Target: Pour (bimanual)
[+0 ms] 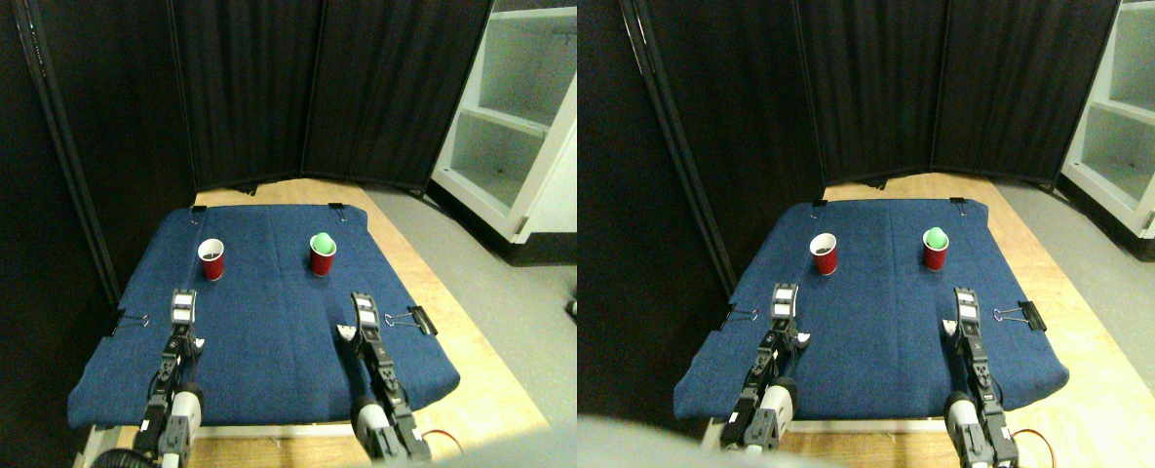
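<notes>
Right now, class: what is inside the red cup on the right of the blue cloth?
A green ball-like object sits in the right red cup, bulging above its rim. Anything beneath it is hidden by the object and the cup wall.

Dim, soft focus, overhead light

No readable txt, labels, brands or nos. anywhere. Red cups at 11 and 1 o'clock on blue cloth: plain, no print visible. Gripper tops show white patches, too small/blurry to read.
</notes>
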{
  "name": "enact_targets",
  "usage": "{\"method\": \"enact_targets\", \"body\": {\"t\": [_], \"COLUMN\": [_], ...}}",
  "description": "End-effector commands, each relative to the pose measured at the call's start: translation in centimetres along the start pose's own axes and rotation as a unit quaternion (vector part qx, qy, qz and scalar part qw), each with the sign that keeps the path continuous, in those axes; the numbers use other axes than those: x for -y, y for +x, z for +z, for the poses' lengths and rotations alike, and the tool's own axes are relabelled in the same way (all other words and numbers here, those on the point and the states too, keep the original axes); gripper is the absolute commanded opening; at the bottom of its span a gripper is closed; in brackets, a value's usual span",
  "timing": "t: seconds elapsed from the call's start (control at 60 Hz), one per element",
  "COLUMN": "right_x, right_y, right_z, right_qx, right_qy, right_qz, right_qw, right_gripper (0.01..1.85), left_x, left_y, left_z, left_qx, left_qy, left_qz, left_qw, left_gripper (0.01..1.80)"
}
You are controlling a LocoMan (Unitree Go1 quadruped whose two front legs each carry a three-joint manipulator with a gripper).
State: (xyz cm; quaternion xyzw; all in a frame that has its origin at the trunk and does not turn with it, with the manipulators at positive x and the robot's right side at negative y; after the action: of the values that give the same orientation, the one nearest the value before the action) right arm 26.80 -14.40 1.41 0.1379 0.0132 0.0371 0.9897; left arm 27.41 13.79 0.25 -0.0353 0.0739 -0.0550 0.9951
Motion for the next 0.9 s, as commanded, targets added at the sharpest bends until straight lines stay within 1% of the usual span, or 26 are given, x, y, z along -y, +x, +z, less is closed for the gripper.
{"method": "enact_targets", "body": {"t": [0.017, 0.033, 0.05, 0.15, 0.233, 0.267, 0.333, 0.367, 0.45, 0.5, 0.517, 0.583, 0.6, 0.617, 0.633, 0.667, 0.683, 0.717, 0.733, 0.75, 0.767, 0.817, 0.833, 0.85, 0.867, 0.9], "right_x": [-0.4, -0.4, -0.6, -0.8, -0.6, -0.7, -0.6, -0.8, -0.8, -0.8, -0.8, -1.0, -1.0, -1.0, -1.0, -0.9, -0.8, -0.7, -0.7, -0.7, -0.6, -0.4, -0.3, -0.2, -0.1, 0.0], "right_y": [0.3, 0.3, 0.5, 0.8, 1.3, 1.5, 1.7, 1.8, 2.2, 2.7, 2.7, 3.2, 3.3, 3.3, 3.4, 3.8, 3.9, 4.3, 4.5, 4.5, 4.6, 5.2, 5.2, 5.4, 5.6, 5.8], "right_z": [1.6, 1.6, 2.1, 3.0, 3.9, 4.4, 4.8, 5.2, 5.8, 6.1, 6.1, 6.0, 5.9, 5.9, 5.8, 5.5, 5.4, 5.1, 4.9, 4.9, 4.8, 4.2, 4.1, 4.0, 3.7, 3.5], "right_qx": [0.034, 0.034, 0.040, 0.049, 0.064, 0.064, 0.066, 0.071, 0.074, 0.079, 0.079, 0.079, 0.077, 0.077, 0.077, 0.074, 0.073, 0.068, 0.069, 0.069, 0.071, 0.066, 0.064, 0.060, 0.058, 0.056], "right_qy": [0.010, 0.010, 0.016, 0.056, 0.086, 0.102, 0.120, 0.129, 0.154, 0.161, 0.161, 0.182, 0.190, 0.190, 0.194, 0.213, 0.219, 0.242, 0.259, 0.259, 0.270, 0.324, 0.330, 0.340, 0.356, 0.375], "right_qz": [-0.007, -0.007, -0.003, -0.004, 0.010, -0.012, -0.022, -0.034, -0.039, -0.045, -0.045, -0.060, -0.064, -0.064, -0.065, -0.065, -0.064, -0.065, -0.062, -0.062, -0.060, -0.071, -0.073, -0.076, -0.081, -0.088], "right_qw": [0.999, 0.999, 0.999, 0.997, 0.994, 0.993, 0.990, 0.989, 0.985, 0.983, 0.983, 0.978, 0.977, 0.977, 0.976, 0.972, 0.971, 0.966, 0.961, 0.961, 0.958, 0.941, 0.939, 0.936, 0.929, 0.921], "right_gripper": [0.63, 0.63, 0.64, 0.67, 0.67, 0.68, 0.70, 0.71, 0.74, 0.75, 0.75, 0.78, 0.79, 0.79, 0.80, 0.82, 0.83, 0.86, 0.87, 0.87, 0.86, 0.88, 0.89, 0.91, 0.92, 0.94], "left_x": [0.8, 0.8, 1.0, 1.0, 0.9, 0.8, 0.8, 0.7, 0.7, 0.6, 0.6, 0.6, 0.5, 0.5, 0.4, 0.2, 0.2, -0.2, -0.3, -0.3, -0.4, -1.0, -1.1, -1.3, -1.5, -1.7], "left_y": [0.0, 0.0, 0.0, 0.1, 0.2, 0.3, 0.4, 0.6, 0.9, 1.2, 1.2, 1.7, 1.9, 1.9, 2.0, 2.3, 2.4, 2.9, 3.2, 3.2, 3.3, 4.0, 4.1, 4.3, 4.5, 4.7], "left_z": [2.1, 2.1, 2.7, 3.5, 4.1, 4.4, 4.7, 5.0, 5.6, 6.1, 6.1, 6.4, 6.3, 6.3, 6.2, 5.9, 5.8, 5.4, 5.2, 5.2, 5.1, 4.5, 4.4, 4.2, 4.0, 3.7], "left_qx": [0.030, 0.030, 0.032, 0.041, 0.039, 0.043, 0.046, 0.048, 0.051, 0.053, 0.053, 0.061, 0.061, 0.061, 0.061, 0.058, 0.059, 0.061, 0.060, 0.060, 0.059, 0.059, 0.059, 0.060, 0.061, 0.062], "left_qy": [-0.007, -0.007, -0.021, -0.046, -0.083, -0.101, -0.117, -0.132, -0.155, -0.194, -0.194, -0.239, -0.258, -0.258, -0.271, -0.298, -0.308, -0.346, -0.355, -0.355, -0.356, -0.389, -0.394, -0.405, -0.412, -0.419], "left_qz": [-0.004, -0.004, 0.005, 0.011, 0.036, 0.041, 0.035, 0.032, 0.034, 0.050, 0.050, 0.071, 0.076, 0.076, 0.079, 0.099, 0.102, 0.111, 0.117, 0.117, 0.121, 0.137, 0.140, 0.149, 0.155, 0.160], "left_qw": [1.000, 1.000, 0.999, 0.998, 0.995, 0.993, 0.991, 0.990, 0.986, 0.978, 0.978, 0.967, 0.961, 0.961, 0.958, 0.948, 0.944, 0.930, 0.926, 0.926, 0.925, 0.909, 0.907, 0.900, 0.896, 0.892], "left_gripper": [0.95, 0.95, 0.93, 0.90, 0.89, 0.89, 0.89, 0.87, 0.87, 0.88, 0.88, 0.89, 0.89, 0.89, 0.89, 0.90, 0.90, 0.88, 0.87, 0.87, 0.87, 0.88, 0.87, 0.87, 0.86, 0.85]}}
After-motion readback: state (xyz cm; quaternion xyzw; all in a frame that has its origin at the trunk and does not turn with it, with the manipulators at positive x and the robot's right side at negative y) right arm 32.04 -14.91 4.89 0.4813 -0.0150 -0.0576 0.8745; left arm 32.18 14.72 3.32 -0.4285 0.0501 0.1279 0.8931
